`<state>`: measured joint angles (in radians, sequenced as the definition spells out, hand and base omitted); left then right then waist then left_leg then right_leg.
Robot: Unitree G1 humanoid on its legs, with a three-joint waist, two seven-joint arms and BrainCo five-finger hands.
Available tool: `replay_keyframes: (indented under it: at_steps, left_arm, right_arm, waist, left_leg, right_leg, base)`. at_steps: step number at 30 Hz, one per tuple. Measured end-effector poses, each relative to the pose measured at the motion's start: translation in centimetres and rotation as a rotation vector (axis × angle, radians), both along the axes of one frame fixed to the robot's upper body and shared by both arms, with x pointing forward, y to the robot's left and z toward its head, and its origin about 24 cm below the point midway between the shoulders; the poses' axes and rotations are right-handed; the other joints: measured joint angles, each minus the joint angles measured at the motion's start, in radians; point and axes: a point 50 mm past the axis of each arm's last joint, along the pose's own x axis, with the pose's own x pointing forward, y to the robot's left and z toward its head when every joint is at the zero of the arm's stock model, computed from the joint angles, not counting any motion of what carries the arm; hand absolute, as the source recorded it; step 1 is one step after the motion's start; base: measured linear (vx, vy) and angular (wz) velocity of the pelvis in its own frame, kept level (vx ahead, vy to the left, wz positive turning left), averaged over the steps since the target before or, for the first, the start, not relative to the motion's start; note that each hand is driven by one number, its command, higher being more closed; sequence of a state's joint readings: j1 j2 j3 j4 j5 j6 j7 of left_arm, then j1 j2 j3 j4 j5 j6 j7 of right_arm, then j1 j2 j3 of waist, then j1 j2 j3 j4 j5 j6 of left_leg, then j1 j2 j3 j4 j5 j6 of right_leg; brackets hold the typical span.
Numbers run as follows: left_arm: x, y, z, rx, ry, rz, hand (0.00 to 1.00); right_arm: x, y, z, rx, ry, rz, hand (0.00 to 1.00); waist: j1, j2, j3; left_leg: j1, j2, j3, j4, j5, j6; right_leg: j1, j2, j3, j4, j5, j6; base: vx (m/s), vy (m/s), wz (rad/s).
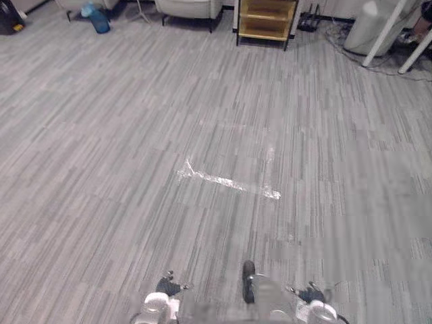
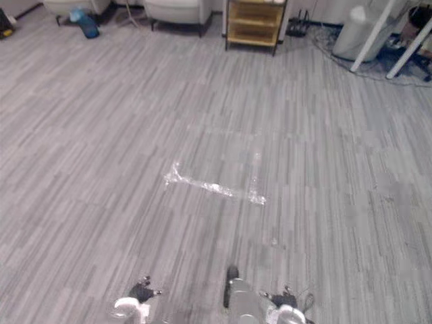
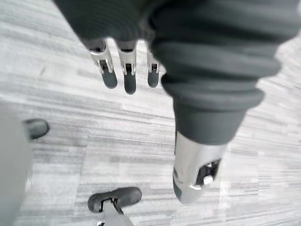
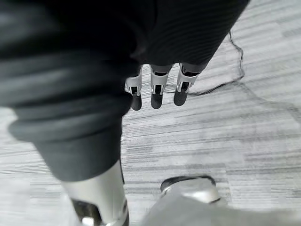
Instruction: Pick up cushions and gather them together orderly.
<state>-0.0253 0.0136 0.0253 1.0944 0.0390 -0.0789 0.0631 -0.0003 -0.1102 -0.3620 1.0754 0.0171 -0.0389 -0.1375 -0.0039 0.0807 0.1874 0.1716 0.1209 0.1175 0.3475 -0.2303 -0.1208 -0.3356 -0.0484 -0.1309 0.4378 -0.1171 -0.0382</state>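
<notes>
Grey floor [image 1: 101, 135] bears tape [image 1: 226, 181]; yellow shelf unit [image 1: 266, 19] beyond (contents unclear); left hand [image 3: 128, 77] and right hand [image 4: 157, 94] hang straight-fingered, holding nothing.

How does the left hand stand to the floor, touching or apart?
Apart. In the left wrist view the left hand hangs with straight fingers in the air, the grey floor well beyond their tips.
</notes>
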Motion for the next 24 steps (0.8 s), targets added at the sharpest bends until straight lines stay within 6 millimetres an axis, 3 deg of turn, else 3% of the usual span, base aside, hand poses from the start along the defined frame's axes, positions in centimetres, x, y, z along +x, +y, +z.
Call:
replay_keyframes:
  at_steps: [2,3,5,7,9,10,11,12,13,15,17,18,19,20,21,22,24]
  left_arm:
    - [0.4,-0.7,0.2,-0.031,-0.024,0.041,0.0]
    - [0.8,-1.0,0.4,-0.041,-0.045,0.042,0.0]
    - [1.5,-1.0,0.9,-0.038,-0.083,0.037,0.0]
    - [1.7,-1.0,1.1,-0.041,-0.099,0.036,0.0]
    - [2.1,-1.1,1.3,-0.041,-0.119,0.034,0.0]
    - [2.1,-1.1,1.3,-0.041,-0.124,0.033,0.0]
    - [1.9,-1.0,1.2,-0.04,-0.119,0.03,0.0]
    - [1.8,-1.1,1.2,-0.04,-0.116,0.022,0.0]
    - [1.8,-0.9,1.2,-0.031,-0.114,0.016,0.0]
    - [1.6,0.4,1.0,-0.001,-0.099,0.012,0.0]
    - [1.6,0.6,1.0,0.005,-0.098,0.009,0.0]
    - [1.6,0.8,1.0,0.009,-0.097,0.007,0.0]
    - [1.6,1.0,1.0,0.019,-0.092,-0.007,0.0]
    - [1.2,1.4,0.8,0.033,-0.067,-0.017,0.0]
    - [0.6,1.8,0.5,0.047,-0.031,-0.027,0.0]
    - [0.1,2.0,0.2,0.056,-0.007,-0.036,0.0]
    - [0.1,2.1,0.3,0.06,-0.006,-0.043,0.0]
  right_arm:
    - [-0.4,0.3,-0.1,0.002,0.0,0.004,0.0]
    - [-0.4,0.5,0.0,0.001,-0.011,0.002,0.0]
    - [0.0,1.0,0.2,0.011,-0.041,-0.011,0.0]
    - [0.6,1.3,0.2,0.02,-0.057,-0.011,0.0]
    - [1.0,1.4,0.3,0.026,-0.063,-0.017,0.0]
    - [1.0,1.4,0.3,0.027,-0.061,-0.017,0.0]
    - [0.5,1.1,0.1,0.022,-0.039,-0.018,0.0]
    - [0.0,0.9,-0.1,0.02,-0.014,-0.02,0.0]
    - [-0.4,0.9,-0.3,0.025,0.008,-0.021,0.0]
    - [-1.0,1.9,-0.7,0.053,0.029,-0.019,0.0]
    - [-1.2,1.7,-0.7,0.048,0.033,-0.022,0.0]
    - [-1.5,1.5,-0.8,0.046,0.043,-0.022,0.0]
    - [-1.1,1.7,-0.8,0.053,0.033,-0.016,0.0]
    - [-0.9,1.9,-0.7,0.061,0.027,-0.011,0.0]
    - [-0.8,2.0,-0.7,0.065,0.023,-0.007,0.0]
    - [-0.8,1.9,-0.7,0.067,0.02,-0.005,0.0]
    - [-0.1,1.5,-0.4,0.048,0.002,0.01,0.0]
  waist:
    - [-0.008,0.002,0.004]
    - [0.0,-0.005,0.011]
    - [0.015,-0.023,0.016]
    - [0.02,-0.022,0.014]
    - [0.04,-0.021,0.014]
    - [0.044,-0.021,0.014]
    - [0.049,-0.014,0.01]
    - [0.06,0.005,0.0]
    - [0.07,0.0,-0.001]
    - [0.054,-0.05,-0.021]
    - [0.06,-0.06,-0.024]
    - [0.061,-0.07,-0.021]
    - [0.06,-0.077,-0.016]
    - [0.055,-0.079,-0.016]
    - [0.054,-0.078,-0.014]
    - [0.05,-0.075,-0.012]
    - [0.045,-0.059,-0.006]
  left_leg:
    - [-0.134,0.039,-0.001,0.343,0.156,0.002]
    - [-0.207,0.086,0.028,0.528,0.142,0.012]
    - [-0.301,0.119,0.107,0.655,0.076,0.038]
    - [-0.38,0.127,0.183,0.58,0.028,0.069]
    - [-0.431,0.054,0.198,0.275,0.022,0.068]
    - [-0.432,0.02,0.184,0.148,0.04,0.06]
    - [-0.428,-0.027,0.141,-0.087,0.112,0.038]
    - [-0.431,-0.041,0.111,-0.199,0.175,0.018]
    - [-0.427,-0.046,0.089,-0.176,0.267,0.05]
    - [-0.428,-0.114,0.078,-0.13,0.212,0.127]
    - [-0.427,-0.126,0.085,-0.061,0.153,0.148]
    - [-0.395,-0.132,0.095,-0.044,0.102,0.151]
    - [-0.348,-0.143,0.093,-0.048,0.068,0.152]
    - [-0.309,-0.148,0.088,-0.05,0.046,0.153]
    - [-0.237,-0.151,0.086,-0.068,0.028,0.155]
    - [-0.164,-0.15,0.085,-0.111,0.027,0.155]
    - [-0.057,-0.129,0.082,-0.185,0.027,0.155]
  right_leg:
    - [0.113,0.004,-0.018,-0.05,-0.035,-0.01]
    - [0.194,0.016,-0.018,-0.101,-0.041,-0.018]
    - [0.309,0.015,-0.001,-0.184,-0.057,-0.026]
    - [0.379,0.011,0.016,-0.247,-0.067,-0.022]
    - [0.426,-0.014,0.051,-0.28,-0.094,-0.001]
    - [0.441,-0.023,0.059,-0.288,-0.102,0.007]
    - [0.473,-0.03,0.073,-0.313,-0.117,0.026]
    - [0.494,-0.02,0.084,-0.336,-0.125,0.047]
    - [0.522,-0.021,0.101,-0.348,-0.141,0.064]
    - [0.536,-0.078,0.11,-0.312,-0.15,0.069]
    - [0.492,-0.093,0.137,-0.17,-0.152,0.072]
    - [0.422,-0.1,0.177,0.027,-0.141,0.144]
    - [0.355,-0.107,0.203,0.215,-0.117,0.275]
    - [0.312,-0.108,0.202,0.345,-0.121,0.311]
    - [0.26,-0.11,0.177,0.473,-0.144,0.276]
    - [0.221,-0.117,0.125,0.51,-0.175,0.217]
    - [0.156,-0.129,-0.018,0.437,-0.224,0.115]
  base:
    - [0.49,-0.201,0.17]
    - [0.36,-0.11,0.0]
    - [0.4,-0.091,-0.25]
    - [0.35,-0.01,-0.27]
    - [0.36,0.072,-0.41]
    - [0.44,0.135,-0.39]
    - [0.47,0.167,-0.35]
    - [0.5,0.23,-0.45]
    - [0.55,0.251,-0.36]
    - [0.64,0.228,0.02]
    - [0.57,0.181,0.15]
    - [0.53,0.173,-0.06]
    - [0.51,0.138,-0.08]
    - [0.52,0.1,-0.03]
    - [0.62,0.086,-0.02]
    - [0.52,0.046,-0.05]
    - [0.45,-0.02,-0.01]
